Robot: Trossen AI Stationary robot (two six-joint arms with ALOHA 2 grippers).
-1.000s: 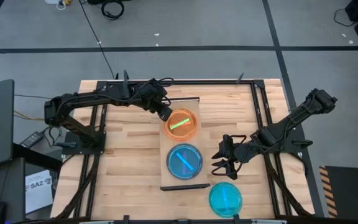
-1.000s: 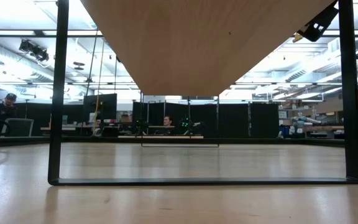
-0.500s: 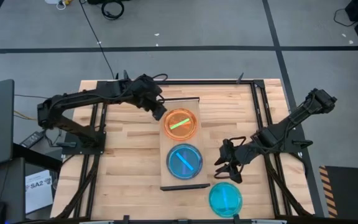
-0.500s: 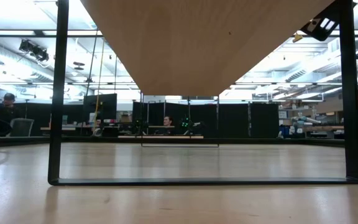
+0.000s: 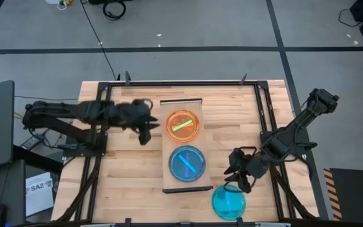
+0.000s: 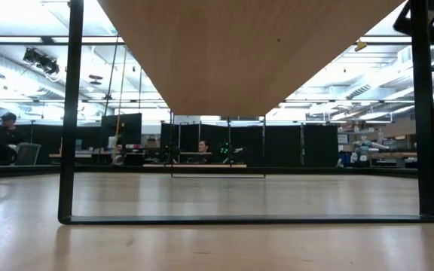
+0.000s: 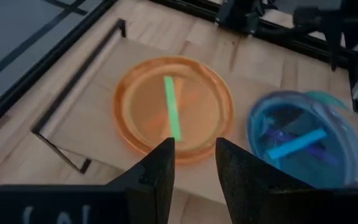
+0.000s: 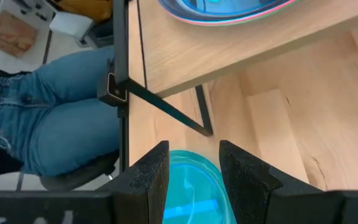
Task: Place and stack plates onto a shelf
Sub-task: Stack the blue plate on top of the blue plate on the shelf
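The shelf (image 5: 169, 146) lies across the middle of the table. An orange plate (image 5: 183, 125) lies flat on its far half, and a blue plate (image 5: 187, 163) on its near half with a pink rim (image 8: 229, 14) under it. A cyan plate (image 5: 228, 202) rests flat on the table top beyond the shelf's near end. My left gripper (image 5: 145, 130) hangs open left of the orange plate (image 7: 174, 106), clear of it. My right gripper (image 5: 237, 181) is open over the cyan plate's far edge (image 8: 194, 186), its fingers to either side and nothing between them.
Dark frame rails (image 5: 265, 126) run along the plank table (image 5: 125, 176) on both sides. A seated person's legs in jeans (image 8: 48, 130) show just past the table's near edge. In the low view the shelf's underside (image 6: 247, 53) and end frame (image 6: 70, 150) fill the picture.
My left gripper has drawn back from the orange plate's left rim toward the table's left and near edges, rising and rolling as it went; the plate stays on the shelf. My right gripper has drifted toward the near edge, up to the cyan plate.
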